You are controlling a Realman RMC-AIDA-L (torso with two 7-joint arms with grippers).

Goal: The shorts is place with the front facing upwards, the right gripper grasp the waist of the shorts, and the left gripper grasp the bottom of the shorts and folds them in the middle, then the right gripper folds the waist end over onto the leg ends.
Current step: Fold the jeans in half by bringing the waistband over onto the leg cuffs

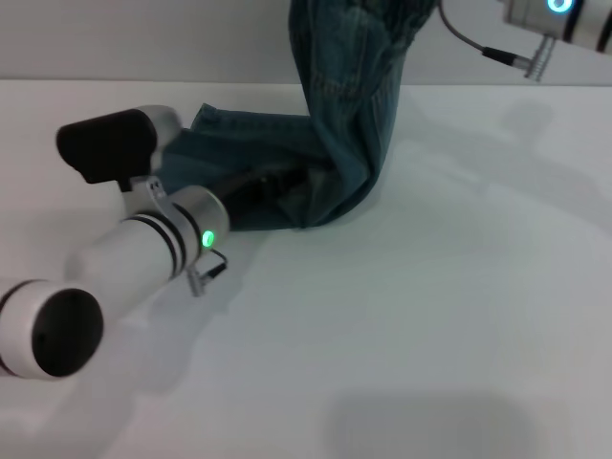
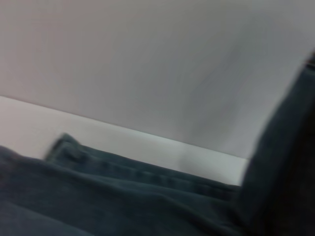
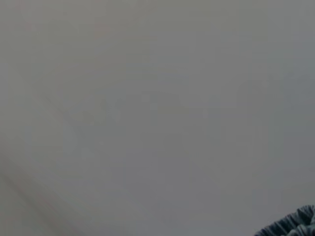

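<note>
The blue-green denim shorts [image 1: 349, 115] rise from the table and leave the head view at its top edge, so one end is lifted. Their lower part [image 1: 253, 134] lies flat on the white table near the left arm. My left gripper [image 1: 271, 187], on the green-lit arm, sits low at the shorts' edge on the table, dark against the cloth. The left wrist view shows a stitched hem [image 2: 123, 167] close by. Only the blue-lit right arm [image 1: 559, 19] shows, at the top right; its gripper is out of view. A bit of ruffled waistband [image 3: 293, 226] shows in the right wrist view.
The white table [image 1: 430, 316] spreads in front and to the right of the shorts. A pale wall [image 1: 143, 38] stands behind the table's far edge. The left arm's forearm [image 1: 115, 277] lies across the near left.
</note>
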